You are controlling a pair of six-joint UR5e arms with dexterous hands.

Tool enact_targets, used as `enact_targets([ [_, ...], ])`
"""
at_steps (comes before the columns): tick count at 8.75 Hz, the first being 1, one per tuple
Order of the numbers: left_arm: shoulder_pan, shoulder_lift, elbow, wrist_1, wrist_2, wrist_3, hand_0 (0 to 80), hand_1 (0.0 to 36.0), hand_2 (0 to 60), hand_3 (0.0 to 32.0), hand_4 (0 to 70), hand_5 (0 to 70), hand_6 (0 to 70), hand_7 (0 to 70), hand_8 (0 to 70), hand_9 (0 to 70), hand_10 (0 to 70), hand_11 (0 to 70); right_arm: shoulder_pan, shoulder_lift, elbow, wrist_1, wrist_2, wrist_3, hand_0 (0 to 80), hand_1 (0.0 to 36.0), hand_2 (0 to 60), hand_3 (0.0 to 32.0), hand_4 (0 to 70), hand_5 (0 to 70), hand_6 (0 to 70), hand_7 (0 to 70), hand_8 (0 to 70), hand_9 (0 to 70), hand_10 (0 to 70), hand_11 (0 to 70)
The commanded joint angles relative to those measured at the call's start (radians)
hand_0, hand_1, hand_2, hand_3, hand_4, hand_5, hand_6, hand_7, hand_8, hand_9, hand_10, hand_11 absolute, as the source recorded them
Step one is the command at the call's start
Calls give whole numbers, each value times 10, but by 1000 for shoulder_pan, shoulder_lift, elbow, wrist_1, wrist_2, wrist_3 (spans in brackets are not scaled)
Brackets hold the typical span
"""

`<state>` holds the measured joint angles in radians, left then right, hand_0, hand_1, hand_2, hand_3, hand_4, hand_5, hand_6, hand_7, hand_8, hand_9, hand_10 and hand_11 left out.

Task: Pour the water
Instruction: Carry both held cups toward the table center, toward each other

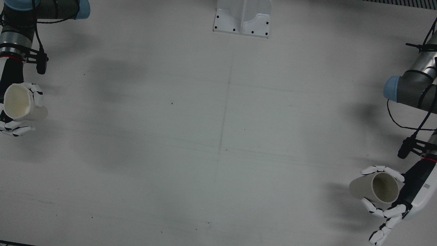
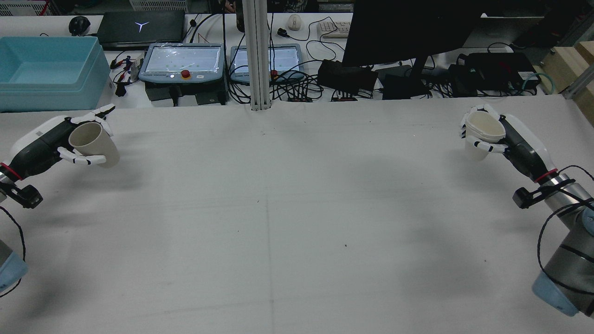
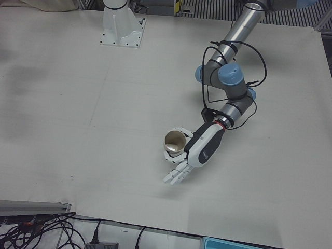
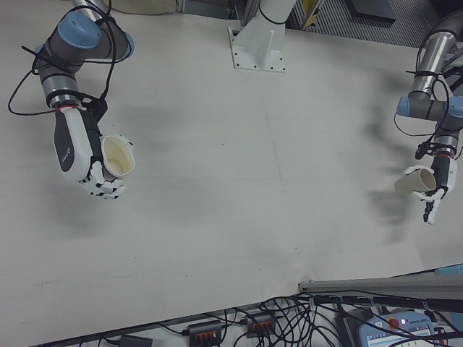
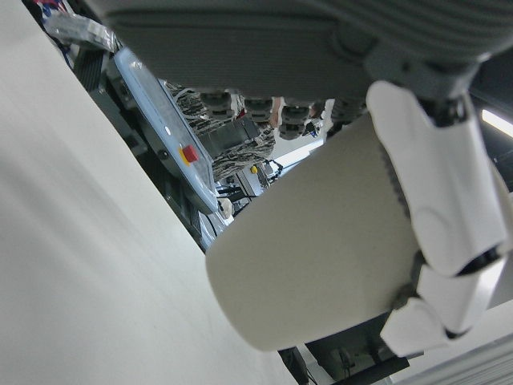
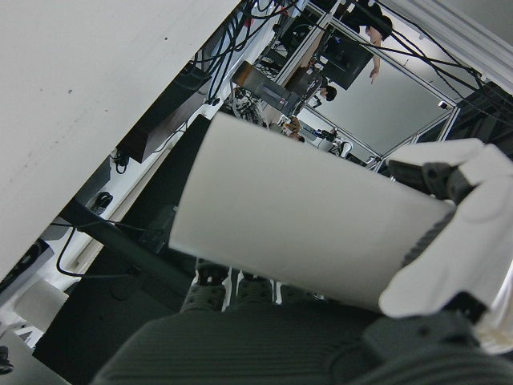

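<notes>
My left hand (image 2: 44,144) is shut on a beige paper cup (image 2: 95,144) at the table's far left in the rear view. That cup (image 1: 375,188) leans, its mouth turned back toward the arm, and is held above the table (image 1: 218,136). The left-front view shows the hand (image 3: 199,150) and the cup (image 3: 175,141) with a dark inside. My right hand (image 2: 508,139) is shut on a white paper cup (image 2: 482,133) at the far right, nearly upright. In the front view that cup (image 1: 21,102) sits in the hand (image 1: 13,124). Whether either cup holds water cannot be told.
A white mounting base (image 1: 243,17) stands at the table's robot-side edge. Beyond the far edge are a blue bin (image 2: 46,69), two teach pendants (image 2: 183,62), an aluminium post (image 2: 257,55), a dark monitor (image 2: 408,28) and cables.
</notes>
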<state>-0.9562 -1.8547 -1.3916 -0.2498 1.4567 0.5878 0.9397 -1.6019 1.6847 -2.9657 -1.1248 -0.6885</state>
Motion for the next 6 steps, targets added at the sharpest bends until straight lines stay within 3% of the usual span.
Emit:
enact_targets([
  [1, 137, -139, -120, 188, -1, 0, 466, 345, 600, 0, 358, 463, 76, 88, 34, 56, 26, 57, 158, -4, 125, -137, -159, 0, 287, 158, 600, 0, 0, 700, 202, 552, 286, 467, 270, 400],
  [3, 312, -274, -124, 292, -7, 20, 466, 354, 600, 0, 357, 467, 78, 89, 35, 57, 28, 61, 174, 3, 221, -255, -181, -9, 312, 160, 600, 0, 0, 700, 205, 556, 283, 463, 265, 393],
  [4, 359, -332, -122, 312, -60, 85, 468, 359, 600, 0, 358, 465, 81, 90, 36, 63, 33, 68, 163, 6, 245, -307, -181, -14, 377, 182, 600, 0, 0, 700, 213, 568, 286, 465, 257, 384],
  [6, 427, -426, -62, 313, -130, 182, 469, 360, 600, 0, 356, 463, 82, 91, 38, 66, 35, 72, 160, 75, 247, -364, -182, -54, 394, 197, 600, 0, 0, 700, 219, 578, 286, 465, 250, 375],
])
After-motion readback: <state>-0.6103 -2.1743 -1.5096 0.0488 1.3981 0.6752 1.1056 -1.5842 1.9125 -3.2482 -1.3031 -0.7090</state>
